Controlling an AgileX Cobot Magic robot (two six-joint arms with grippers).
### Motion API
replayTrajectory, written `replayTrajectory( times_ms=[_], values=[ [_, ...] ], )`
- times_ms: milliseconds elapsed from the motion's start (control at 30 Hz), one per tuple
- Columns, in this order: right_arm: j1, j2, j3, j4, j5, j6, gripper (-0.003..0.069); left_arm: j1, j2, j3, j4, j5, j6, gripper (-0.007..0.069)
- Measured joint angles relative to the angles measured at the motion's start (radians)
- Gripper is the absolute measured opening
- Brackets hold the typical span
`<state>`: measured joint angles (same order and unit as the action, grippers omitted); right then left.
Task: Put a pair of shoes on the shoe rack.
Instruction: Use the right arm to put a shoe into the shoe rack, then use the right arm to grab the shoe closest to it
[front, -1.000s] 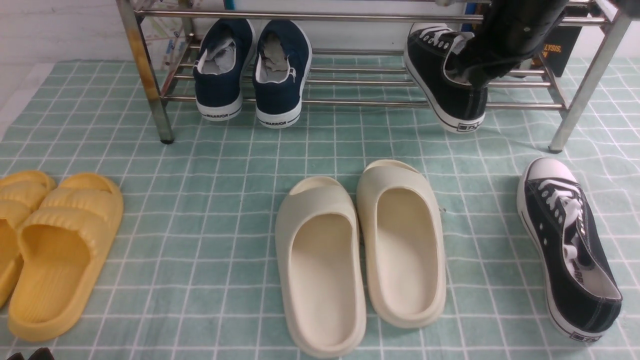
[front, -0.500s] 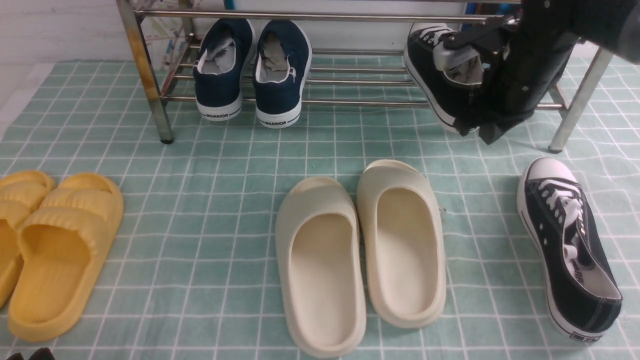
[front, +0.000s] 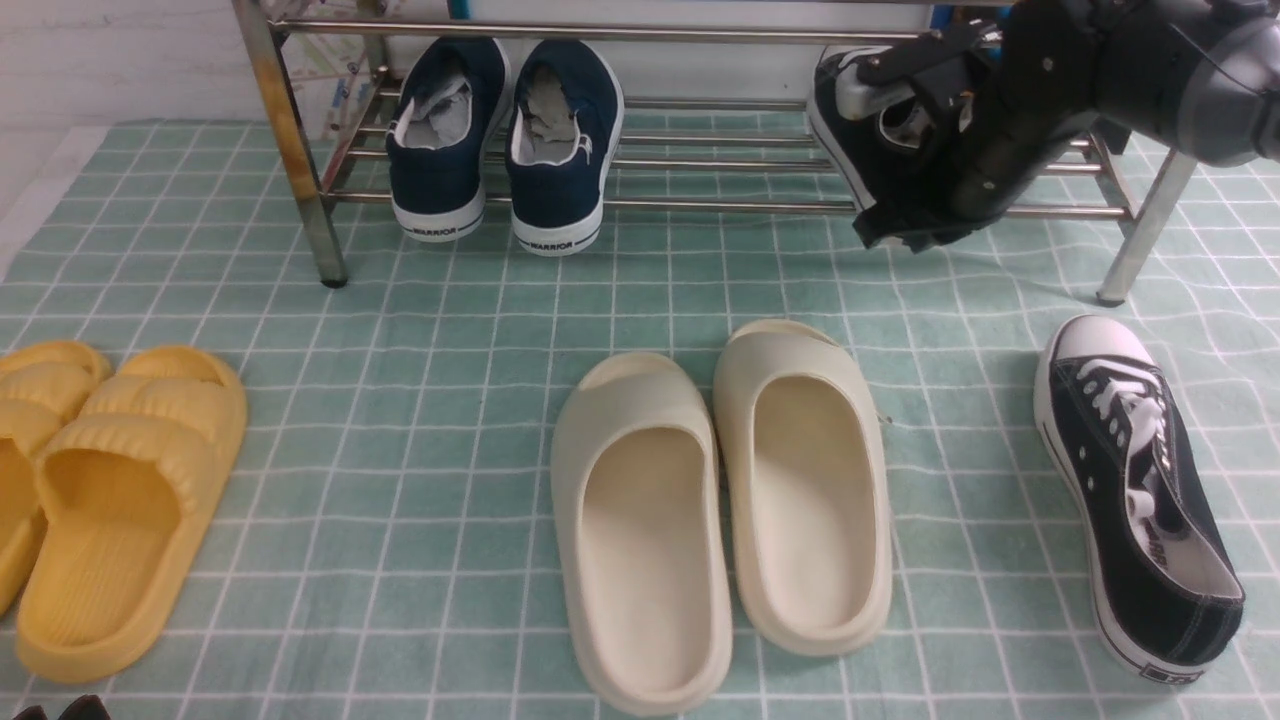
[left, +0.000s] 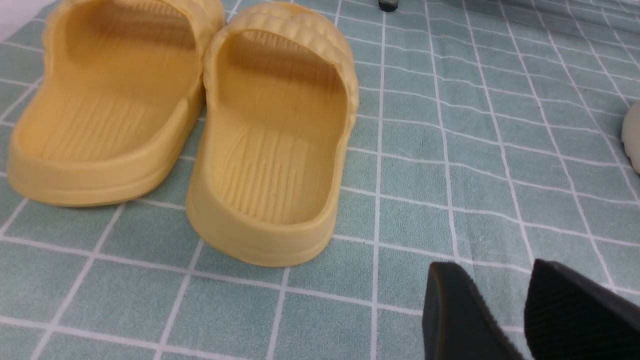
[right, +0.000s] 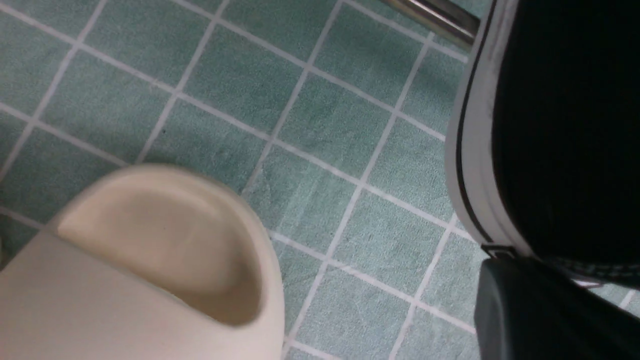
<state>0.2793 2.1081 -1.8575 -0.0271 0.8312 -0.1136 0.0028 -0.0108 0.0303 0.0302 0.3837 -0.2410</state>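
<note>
Sneakers, black canvas low-tops with white laces and toe caps, are split. One sneaker (front: 1140, 500) lies nearest, on the green checked cloth (front: 450, 400) at the robot's 1 o'clock, with its toe toward 11 and its heel toward 5. The left end effector (left: 490, 272), fingers parted and empty, hangs by the yellow rubber slides (left: 270, 150), well apart at 10 o'clock. Farther off, the other sneaker (front: 832, 125) sits on the lower shelf of the chrome-steel shoe rack (front: 700, 206). The right end effector (front: 915, 190) is at its heel; whether it grips I cannot tell. From there the near sneaker lies toward 5 o'clock, so the right arm is closer.
</note>
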Motion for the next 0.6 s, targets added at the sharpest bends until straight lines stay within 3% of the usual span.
replayTrajectory(
  times_ms=[100,133,200,233,267,300,367,467,600],
  values=[
    [0.000,-0.015,0.000,0.027,0.062,0.000,0.0182,0.000,0.000,0.000,0.000,0.000,0.000,0.0231],
    [0.000,-0.017,0.000,0.033,0.068,0.000,0.0182,0.000,0.000,0.000,0.000,0.000,0.000,0.0231],
    [0.000,-0.059,0.000,0.049,0.140,0.000,0.0337,0.000,0.000,0.000,0.000,0.000,0.000,0.0231],
    [0.000,-0.081,0.000,0.050,0.168,0.001,0.0385,0.000,0.000,0.000,0.000,0.000,0.000,0.0231],
    [0.000,-0.085,0.000,0.051,0.168,0.001,0.0385,0.000,0.000,0.000,0.000,0.000,0.000,0.0231],
    [0.000,-0.127,0.000,0.051,0.217,0.001,0.0454,0.000,0.000,0.000,0.000,0.000,0.000,0.0233],
    [0.000,-0.181,0.000,0.051,0.292,0.001,0.0521,0.000,0.000,0.000,0.000,0.000,0.000,0.0235],
    [0.000,-0.251,0.000,0.051,0.388,0.001,0.0576,0.000,0.000,0.000,0.000,0.000,0.000,0.0237],
    [0.000,-0.324,0.023,0.051,0.403,0.002,0.0582,0.000,0.000,0.000,0.000,0.000,0.000,0.0238]
  ],
)
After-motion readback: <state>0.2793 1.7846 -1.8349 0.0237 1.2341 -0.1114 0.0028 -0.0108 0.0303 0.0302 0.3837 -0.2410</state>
